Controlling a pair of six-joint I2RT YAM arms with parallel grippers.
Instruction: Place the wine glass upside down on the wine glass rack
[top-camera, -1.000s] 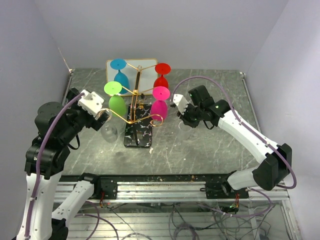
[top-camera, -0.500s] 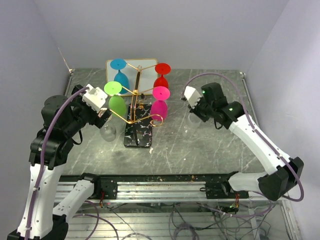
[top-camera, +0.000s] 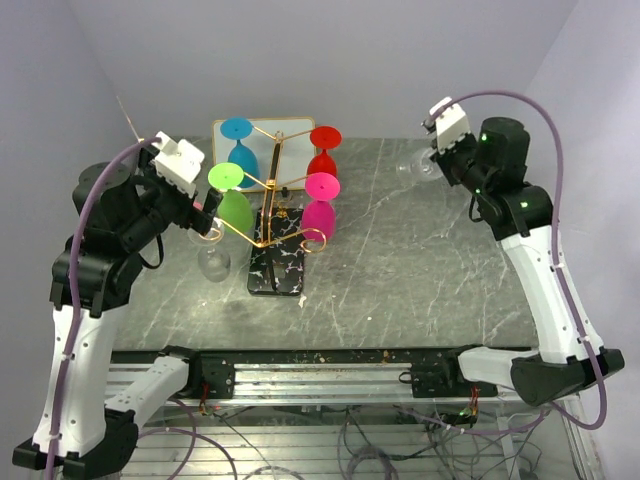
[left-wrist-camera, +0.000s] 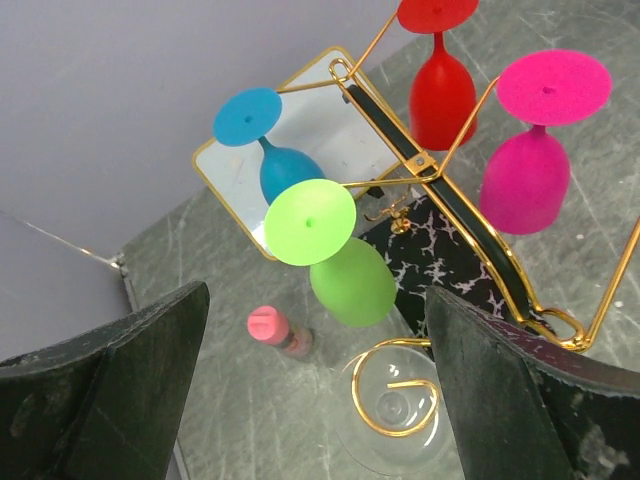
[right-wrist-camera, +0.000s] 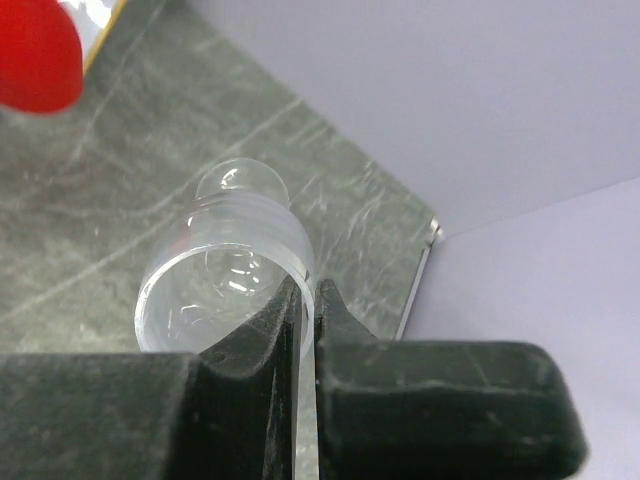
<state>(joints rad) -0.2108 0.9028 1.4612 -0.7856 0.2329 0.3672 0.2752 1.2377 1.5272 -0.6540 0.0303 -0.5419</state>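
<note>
My right gripper (top-camera: 437, 160) is raised high over the back right of the table, shut on the rim of a clear wine glass (top-camera: 413, 168). In the right wrist view the rim of this wine glass (right-wrist-camera: 225, 280) is pinched between the fingers (right-wrist-camera: 306, 300). The gold wine glass rack (top-camera: 272, 190) stands on its black veined base (top-camera: 278, 268) with blue, red, green and pink glasses hanging upside down. My left gripper (top-camera: 205, 222) is open beside the green glass (left-wrist-camera: 345, 280), above a second clear glass (left-wrist-camera: 395, 420) that sits below a scroll end.
A white gold-rimmed tray (top-camera: 300, 130) lies behind the rack. A small pink-capped bottle (left-wrist-camera: 272, 330) stands on the table left of the second clear glass. Grey walls close in the back and both sides.
My right gripper closed on the clear wine glass near the pink one and carried it up and back to the right. The left arm rose slightly, still open.
</note>
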